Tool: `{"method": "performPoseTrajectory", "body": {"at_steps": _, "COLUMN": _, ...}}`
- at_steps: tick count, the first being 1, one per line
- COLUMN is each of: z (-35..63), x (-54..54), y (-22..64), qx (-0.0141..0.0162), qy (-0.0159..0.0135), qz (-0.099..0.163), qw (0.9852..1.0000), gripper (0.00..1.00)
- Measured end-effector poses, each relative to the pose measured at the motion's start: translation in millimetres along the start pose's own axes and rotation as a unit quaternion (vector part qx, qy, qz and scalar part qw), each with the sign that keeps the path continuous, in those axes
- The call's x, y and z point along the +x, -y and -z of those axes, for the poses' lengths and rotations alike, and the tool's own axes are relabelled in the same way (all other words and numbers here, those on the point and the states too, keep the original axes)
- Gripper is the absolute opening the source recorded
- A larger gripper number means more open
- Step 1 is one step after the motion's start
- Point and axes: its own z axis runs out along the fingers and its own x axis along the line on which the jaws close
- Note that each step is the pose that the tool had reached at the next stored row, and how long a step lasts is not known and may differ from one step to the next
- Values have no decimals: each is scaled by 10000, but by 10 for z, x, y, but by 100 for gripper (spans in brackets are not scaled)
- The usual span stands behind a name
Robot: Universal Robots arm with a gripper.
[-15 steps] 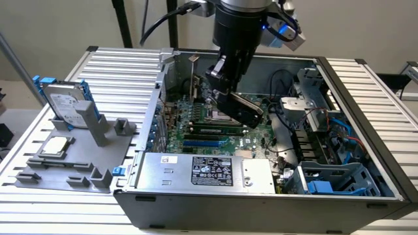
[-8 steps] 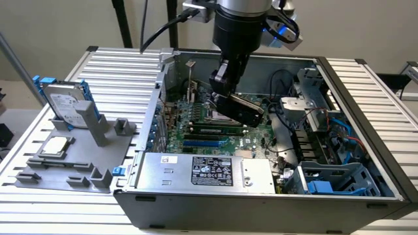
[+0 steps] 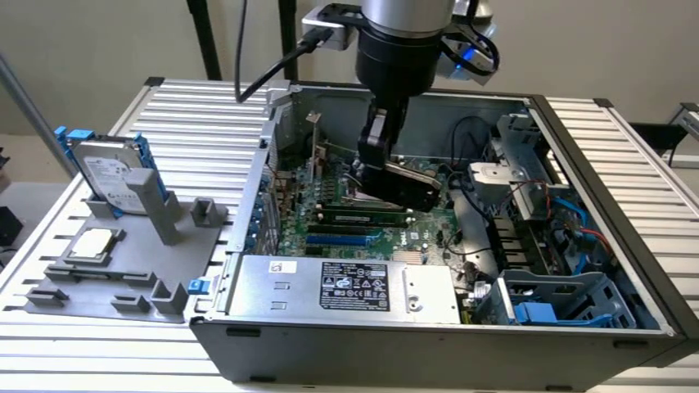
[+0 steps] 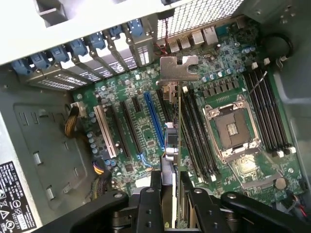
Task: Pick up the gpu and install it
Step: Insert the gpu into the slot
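My gripper is shut on the gpu, which I see edge-on in the wrist view, with its silver bracket at the far end. The card hangs over the motherboard inside the open computer case, just beside the long blue slot and apart from it. In the exterior view the gripper reaches down into the case, and the gpu's black cooler tilts toward the exterior view's right, above the board.
The bare CPU socket and memory slots lie beside the card. Rear slot covers line the case wall. The power supply fills the case's near end. A hard drive with blue rails and a CPU chip rest on the grey fixture.
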Motion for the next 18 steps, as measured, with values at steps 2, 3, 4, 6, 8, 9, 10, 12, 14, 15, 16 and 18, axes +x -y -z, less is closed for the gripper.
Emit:
{"method": "performPoseTrajectory", "body": {"at_steps": 2, "z": -21, "x": 0, "y": 0, "qx": -2, "qy": -4, "qz": 188, "qw": 9998, "gripper": 26}}
{"method": "performPoseTrajectory", "body": {"at_steps": 3, "z": -29, "x": 0, "y": 1, "qx": -3, "qy": -5, "qz": 256, "qw": 9997, "gripper": 26}}
{"method": "performPoseTrajectory", "body": {"at_steps": 4, "z": -48, "x": 0, "y": 1, "qx": -5, "qy": -7, "qz": 419, "qw": 9991, "gripper": 26}}
{"method": "performPoseTrajectory", "body": {"at_steps": 6, "z": -160, "x": 45, "y": -123, "qx": 121, "qy": 20, "qz": 735, "qw": 9972, "gripper": 26}}
{"method": "performPoseTrajectory", "body": {"at_steps": 8, "z": -189, "x": 72, "y": -203, "qx": 194, "qy": 40, "qz": 740, "qw": 9971, "gripper": 26}}
{"method": "performPoseTrajectory", "body": {"at_steps": 9, "z": -197, "x": 78, "y": -220, "qx": 217, "qy": 46, "qz": 747, "qw": 9970, "gripper": 26}}
{"method": "performPoseTrajectory", "body": {"at_steps": 10, "z": -205, "x": 83, "y": -235, "qx": 240, "qy": 51, "qz": 755, "qw": 9968, "gripper": 26}}
{"method": "performPoseTrajectory", "body": {"at_steps": 12, "z": -235, "x": 98, "y": -276, "qx": 305, "qy": 69, "qz": 798, "qw": 9963, "gripper": 26}}
{"method": "performPoseTrajectory", "body": {"at_steps": 14, "z": -273, "x": 123, "y": -276, "qx": 310, "qy": 73, "qz": 945, "qw": 9950, "gripper": 26}}
{"method": "performPoseTrajectory", "body": {"at_steps": 15, "z": -280, "x": 134, "y": -273, "qx": 309, "qy": 74, "qz": 968, "qw": 9948, "gripper": 26}}
{"method": "performPoseTrajectory", "body": {"at_steps": 16, "z": -286, "x": 146, "y": -272, "qx": 309, "qy": 74, "qz": 984, "qw": 9946, "gripper": 26}}
{"method": "performPoseTrajectory", "body": {"at_steps": 18, "z": -301, "x": 171, "y": -276, "qx": 310, "qy": 75, "qz": 1005, "qw": 9944, "gripper": 26}}
